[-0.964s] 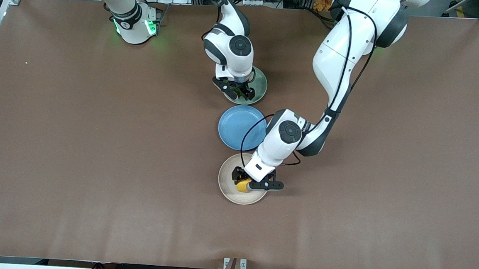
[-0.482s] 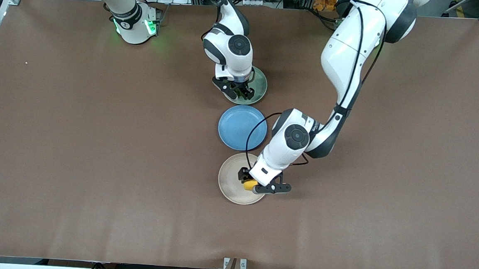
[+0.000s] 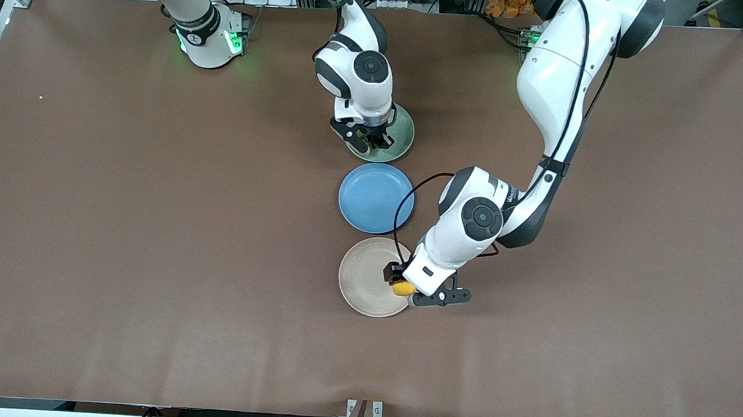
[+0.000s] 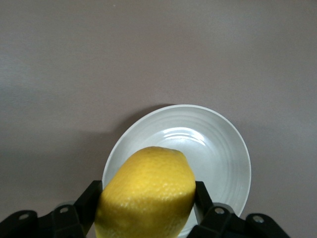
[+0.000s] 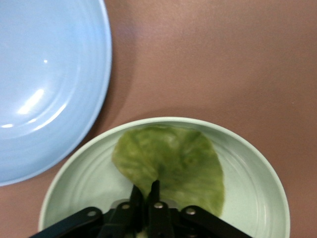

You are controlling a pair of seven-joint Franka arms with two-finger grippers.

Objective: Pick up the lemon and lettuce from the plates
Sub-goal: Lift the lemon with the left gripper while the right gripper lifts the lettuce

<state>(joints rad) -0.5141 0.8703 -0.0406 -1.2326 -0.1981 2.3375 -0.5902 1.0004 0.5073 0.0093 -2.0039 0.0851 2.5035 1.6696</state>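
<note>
The yellow lemon (image 3: 402, 288) (image 4: 148, 193) hangs clamped in my left gripper (image 3: 405, 292) (image 4: 147, 201), which is shut on it above the rim of the beige plate (image 3: 364, 276) (image 4: 223, 148), at the side toward the left arm's end of the table. That plate holds nothing else. The green lettuce (image 5: 173, 158) leaf lies on the mint green plate (image 3: 399, 133) (image 5: 257, 193), farther from the front camera. My right gripper (image 3: 370, 143) (image 5: 146, 191) is down on this plate, shut on the leaf's edge. In the front view the gripper hides the leaf.
A blue plate (image 3: 375, 198) (image 5: 44, 84) with nothing on it sits between the two other plates, close to both. The brown table (image 3: 151, 221) stretches wide on either side of the row of plates.
My right gripper's fingers have closed on the lettuce's edge. My left gripper has carried the lemon from the beige plate's middle up and toward its rim at the left arm's end.
</note>
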